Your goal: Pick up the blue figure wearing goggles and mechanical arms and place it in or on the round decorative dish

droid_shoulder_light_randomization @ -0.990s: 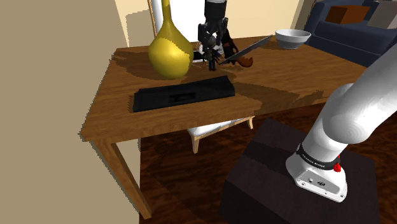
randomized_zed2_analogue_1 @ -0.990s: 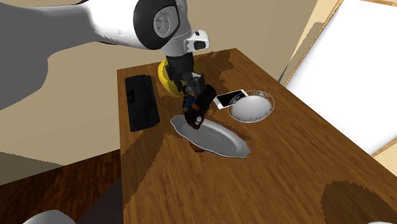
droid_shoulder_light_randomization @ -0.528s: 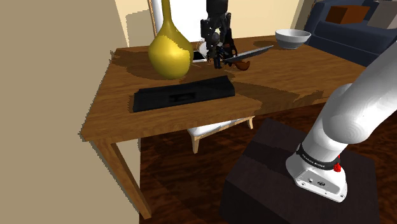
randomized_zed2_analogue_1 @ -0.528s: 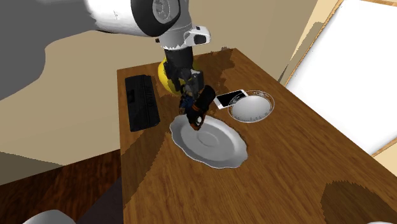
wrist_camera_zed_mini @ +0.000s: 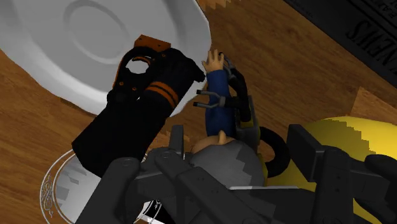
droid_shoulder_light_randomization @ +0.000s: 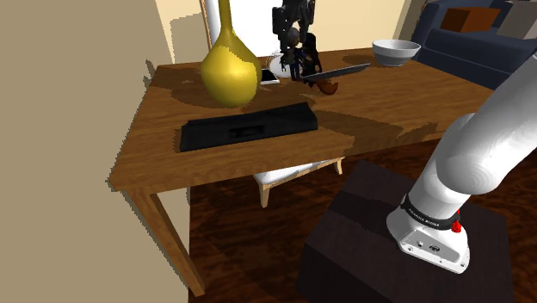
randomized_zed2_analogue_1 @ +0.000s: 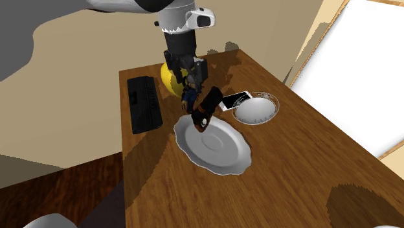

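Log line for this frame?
phase: carry | gripper: shut on figure | figure: off table, over white plate edge | round dish: empty, next to phone

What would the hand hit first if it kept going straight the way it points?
The hand clasps the figure, which would land first, probably on the rim of the white plate or the table beside it; depth is unclear.

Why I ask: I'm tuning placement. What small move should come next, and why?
Probably carry the blue figure toward the second exterior view's right: the gripper holds it lifted above the edge of the scalloped white plate, while the round patterned dish sits beside the phone.
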